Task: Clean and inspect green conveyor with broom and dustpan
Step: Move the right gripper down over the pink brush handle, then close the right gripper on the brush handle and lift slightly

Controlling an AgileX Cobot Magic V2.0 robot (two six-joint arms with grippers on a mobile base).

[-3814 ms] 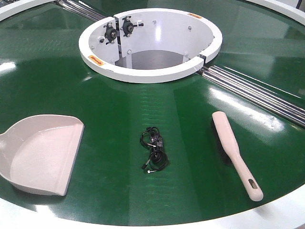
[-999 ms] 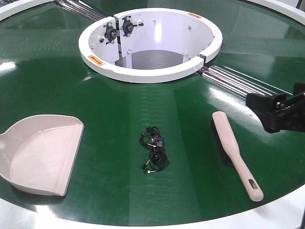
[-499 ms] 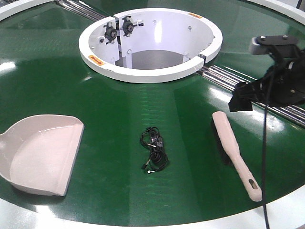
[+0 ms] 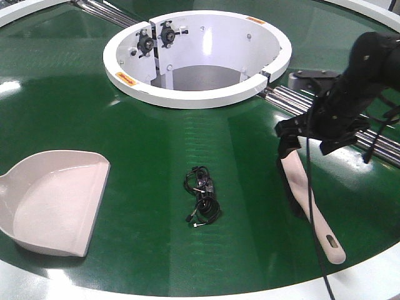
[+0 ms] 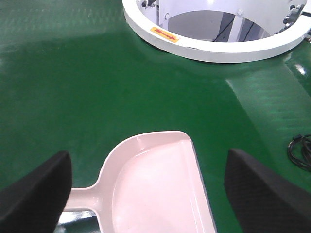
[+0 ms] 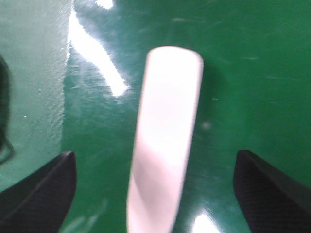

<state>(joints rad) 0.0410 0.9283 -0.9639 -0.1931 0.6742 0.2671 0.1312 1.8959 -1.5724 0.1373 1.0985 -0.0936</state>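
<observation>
The green conveyor (image 4: 156, 156) fills the front view. On its left lies the beige-pink dustpan (image 4: 56, 200), mouth toward the centre. The beige broom (image 4: 307, 200) lies on the right, handle toward the near rim. My right gripper (image 4: 307, 145) hovers open over the broom's far end. In the right wrist view the broom (image 6: 167, 121) runs between the spread fingertips (image 6: 41, 189), touching neither. My left gripper (image 5: 150, 194) is open high and short of the dustpan (image 5: 155, 189), pointing toward it from outside the front view.
A tangle of black cable (image 4: 201, 195) lies mid-belt between dustpan and broom, and its edge shows in the left wrist view (image 5: 301, 151). The white central ring (image 4: 194, 94) stands behind it. Metal rollers (image 4: 337, 115) run in the seam under the right arm.
My right arm has come in from the right edge and swung left and down over the broom's far end. Dustpan, broom and cable have not moved.
</observation>
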